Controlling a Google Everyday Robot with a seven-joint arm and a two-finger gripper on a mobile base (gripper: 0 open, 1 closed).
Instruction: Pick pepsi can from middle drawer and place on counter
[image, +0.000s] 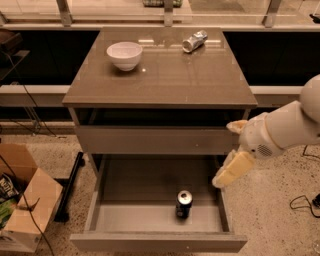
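Over the open middle drawer's (150, 243) right wall, I hold my gripper (223, 153) spread and empty, ready to descend on the pepsi can (183, 204) standing upright near the front.

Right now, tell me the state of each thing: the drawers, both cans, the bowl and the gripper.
middle drawer: pulled open.
top drawer: closed.
pepsi can: upright in the middle drawer, not held.
silver can: lying on its side on the counter.
bowl: upright on the counter.
gripper: open, empty, by the right side of the drawers.
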